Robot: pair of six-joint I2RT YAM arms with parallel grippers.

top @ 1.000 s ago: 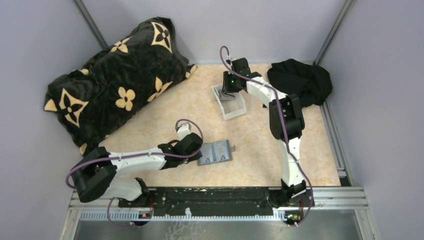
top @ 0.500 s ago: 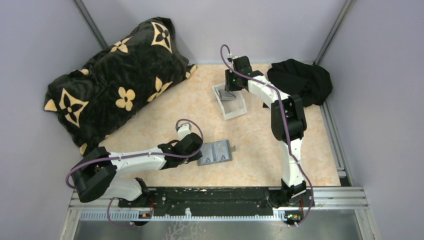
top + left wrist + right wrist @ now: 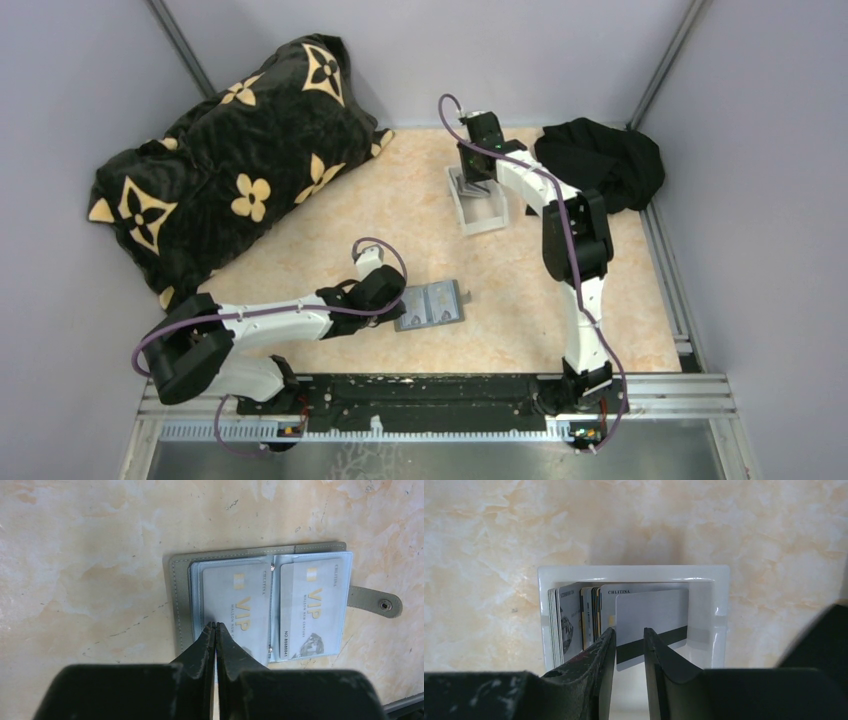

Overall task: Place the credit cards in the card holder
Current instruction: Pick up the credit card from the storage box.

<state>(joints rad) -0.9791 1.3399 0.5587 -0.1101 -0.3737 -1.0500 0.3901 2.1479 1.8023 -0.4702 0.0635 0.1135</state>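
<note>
Left wrist view: the left fingers (image 3: 209, 637) are pressed shut with nothing between them, their tips over the left panel of the card holder (image 3: 178, 600), which lies open on the worktop (image 3: 90, 555); they cover that panel's lower edge, and whether the tips touch it cannot be told; two credit cards (image 3: 311, 605) show, one in each panel, both marked VIP; thin layered edges at the left panel lie too close to count; one strap (image 3: 375, 603) with a snap sticks out on the right.

Right wrist view: the right fingers (image 3: 606, 645) stand apart, clamped on nothing that shows, in front of one white tray (image 3: 634, 573); one card with a dark stripe stands face-on behind them, its lower edge partly hidden; contact with it cannot be told; one card behind it is mostly covered; a pack standing on edge at the left is too tight to count.

Top view: both pairs of fingertips are hidden under their wrists; the card holder sits mid-worktop, just beside the left arm's end; the tray lies farther back, under the right arm's end, well apart from the holder; one black flowered cushion (image 3: 230, 150) lies far left; one black cloth (image 3: 600, 160) lies far right.
</note>
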